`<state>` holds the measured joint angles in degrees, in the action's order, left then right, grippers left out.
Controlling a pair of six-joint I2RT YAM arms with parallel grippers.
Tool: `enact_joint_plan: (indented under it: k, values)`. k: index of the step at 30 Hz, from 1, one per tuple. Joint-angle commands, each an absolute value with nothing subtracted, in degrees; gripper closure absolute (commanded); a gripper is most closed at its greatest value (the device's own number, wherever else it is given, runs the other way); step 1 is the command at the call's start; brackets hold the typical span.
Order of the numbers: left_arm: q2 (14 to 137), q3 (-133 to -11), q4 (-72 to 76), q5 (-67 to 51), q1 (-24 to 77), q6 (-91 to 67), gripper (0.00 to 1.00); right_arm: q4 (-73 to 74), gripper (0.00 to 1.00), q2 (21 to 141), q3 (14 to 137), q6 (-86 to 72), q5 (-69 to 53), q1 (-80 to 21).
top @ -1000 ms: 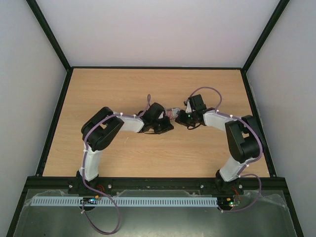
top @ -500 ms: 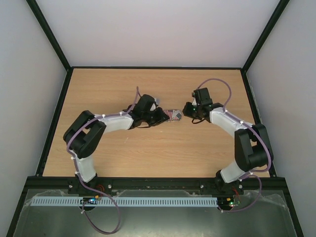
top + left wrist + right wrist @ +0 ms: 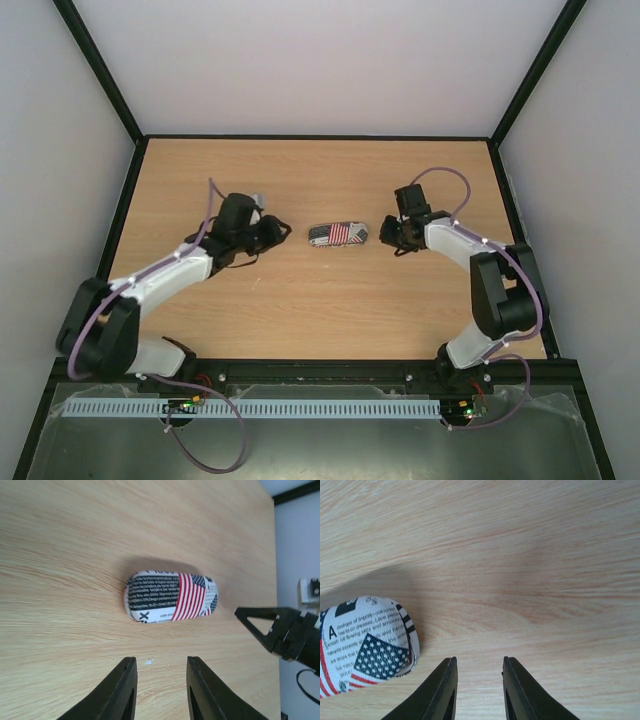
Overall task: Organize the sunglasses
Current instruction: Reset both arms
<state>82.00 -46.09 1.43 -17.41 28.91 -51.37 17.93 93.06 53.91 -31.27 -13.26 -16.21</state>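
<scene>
Top view: closed case (image 3: 338, 234) lies left-right btwn L gripper (image 3: 276, 232) and R gripper (image 3: 388, 236), touching neither. Only wrist cams show both jaws apart, empty. Sunglasses not visible; place, orientation can't tell.

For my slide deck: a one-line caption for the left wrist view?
Closed flag-patterned case lies on the wooden table ahead of the open left gripper.

Light wood-grain table (image 3: 300, 300) — one thing lying on it: oblong flag-print case (image 3: 338, 234), closed, flat on the surface, near the middle, long axis left-right.
</scene>
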Motion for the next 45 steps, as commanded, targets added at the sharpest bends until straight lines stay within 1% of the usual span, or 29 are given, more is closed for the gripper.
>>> enact_joint_plan:
  k: [1,2,3,4,6,7,8,9,10,11,17,20,23,26,29,32,34,37,39,42,45]
  values:
    - [72.71,-42.09,-6.87,-11.25,26.75,-46.94,0.68,20.56,0.69,87.62,51.69,-30.92,-10.55,-16.35]
    - [70.25,-41.33,-7.91,-10.21,26.45,-46.67,0.66,20.57,0.66,86.24,50.97,-31.05,-10.56,-16.29]
    - [67.89,-40.51,-8.91,-9.21,26.33,-46.36,0.65,20.63,0.59,84.83,50.21,-31.10,-10.15,-16.27]
    - [65.53,-39.67,-9.75,-8.29,26.24,-46.10,0.64,20.83,0.52,83.35,49.72,-31.16,-9.99,-16.29]
    - [61.45,-38.30,-11.76,-6.44,26.04,-45.73,0.62,21.68,0.33,80.50,48.96,-31.19,-9.19,-16.30]
    - [58.99,-37.58,-12.76,-5.09,25.96,-45.63,0.58,22.17,0.25,79.05,48.54,-31.28,-8.53,-16.26]
    - [57.30,-36.93,-13.63,-4.26,25.89,-45.62,0.51,22.56,0.19,77.50,48.22,-31.41,-7.98,-16.33]
    - [55.59,-36.34,-14.44,-3.27,25.85,-45.60,0.39,22.78,0.11,75.75,47.76,-31.58,-7.56,-16.32]
    - [53.93,-35.72,-15.32,-2.41,25.84,-45.49,0.10,22.84,0.05,73.86,47.32,-31.75,-7.31,-16.29]
    - [52.32,-35.13,-16.02,-1.81,25.76,-45.23,0.02,22.85,0.01,71.98,46.85,-32.00,-6.89,-16.27]
    - [43.19,-31.64,-19.86,1.97,25.75,-45.91,0.01,22.72,0.01,59.44,43.67,-33.79,-1.36,-16.34]
    - [41.98,-31.13,-18.89,3.05,25.75,-45.67,0.01,20.72,0.01,53.00,41.43,-33.75,-0.40,-16.31]
    - [43.48,-32.26,-17.09,6.31,25.75,-43.72,0.01,20.62,0.01,49.01,40.44,-33.25,4.61,-16.31]
    - [46.14,-34.45,-15.19,13.25,25.75,-41.61,0.01,18.05,0.01,46.93,40.38,-31.08,7.13,-16.30]
    - [49.20,-35.62,-13.09,24.40,25.68,-39.84,0.01,12.82,0.01,45.75,39.29,-28.27,11.35,-16.34]
    - [52.19,-34.57,-7.62,33.38,25.27,-33.91,0.01,6.27,0.02,47.54,37.28,-25.30,16.57,-16.29]
    - [54.97,-33.60,-4.49,36.27,24.04,-31.23,0.01,2.87,0.01,51.62,37.06,-23.88,19.77,-16.21]
    - [59.00,-31.25,3.15,33.56,20.74,-25.61,0.01,-4.42,0.01,58.01,35.56,-22.19,23.52,-15.07]
    - [61.49,-30.04,8.13,32.01,17.79,-22.93,0.01,-10.08,0.01,60.78,33.41,-22.51,22.26,-11.82]
    - [65.10,-28.89,13.23,28.20,13.21,-20.66,0.01,-16.60,0.01,64.56,30.55,-24.72,18.97,-4.05]
    - [68.08,-28.05,17.76,28.49,11.38,-18.36,0.01,-24.23,0.01,66.27,27.19,-25.98,20.22,-0.87]
